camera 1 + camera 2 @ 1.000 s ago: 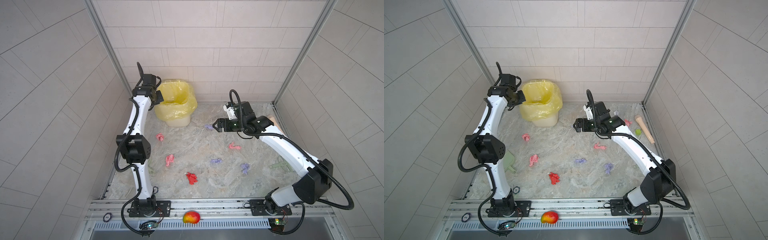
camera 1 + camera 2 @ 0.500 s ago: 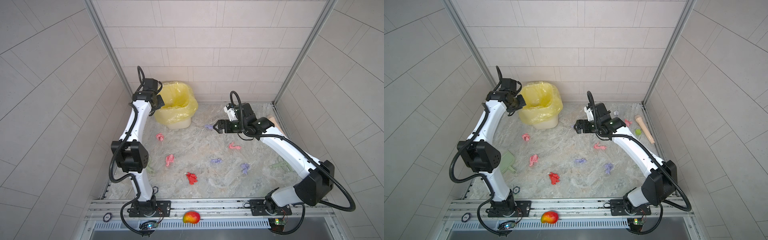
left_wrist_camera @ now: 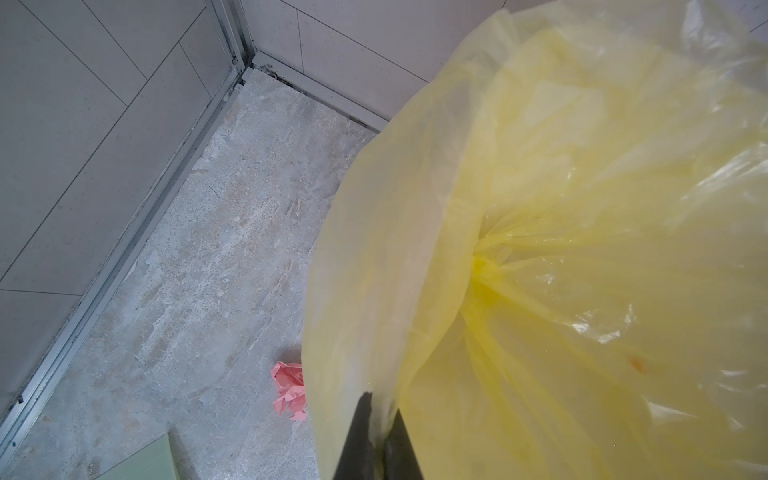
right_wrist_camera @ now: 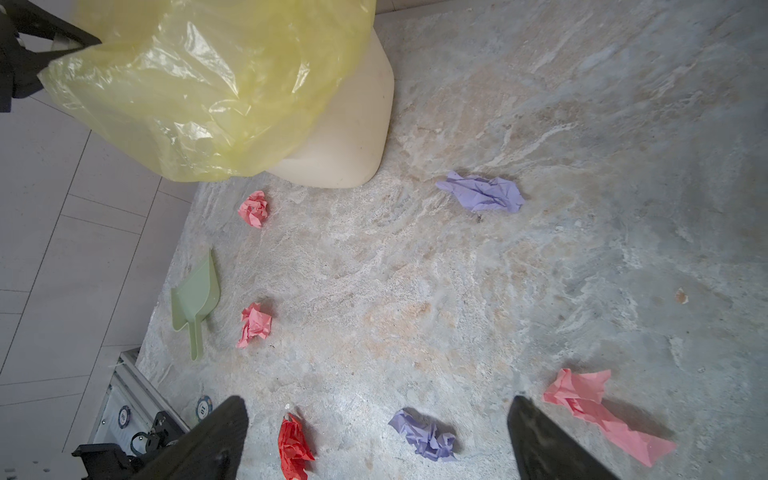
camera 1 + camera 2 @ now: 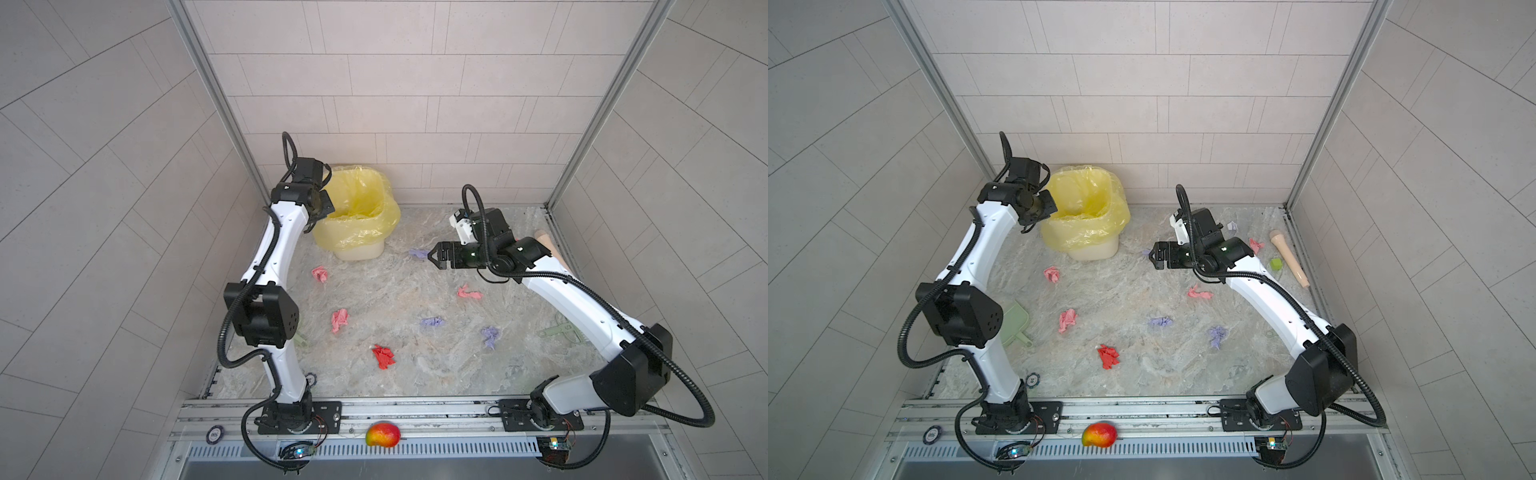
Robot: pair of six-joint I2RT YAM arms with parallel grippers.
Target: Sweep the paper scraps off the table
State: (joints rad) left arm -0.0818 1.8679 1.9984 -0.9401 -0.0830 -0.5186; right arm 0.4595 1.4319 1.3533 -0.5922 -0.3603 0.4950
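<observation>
Left gripper (image 3: 381, 409) is pinching the yellow bag liner (image 3: 582, 249) tight at the bin (image 5: 359, 249) rim, so it's tied up. Right gripper (image 5: 432, 254) hangs with jaws spread wide, nothing in them, above the table (image 5: 374, 286). Nearest of the paper scraps (image 5: 383, 356) is a lavender scrap (image 5: 418, 252), just beyond its tips on the bin side. Rest are scattered mid-table. Right arm is nearer and free. I'd say it's its move.

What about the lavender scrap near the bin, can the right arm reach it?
Probably yes: the right gripper hangs open close to the lavender scrap, only bare table between them; the yellow bag, pinched by the left gripper, stands clear.
</observation>
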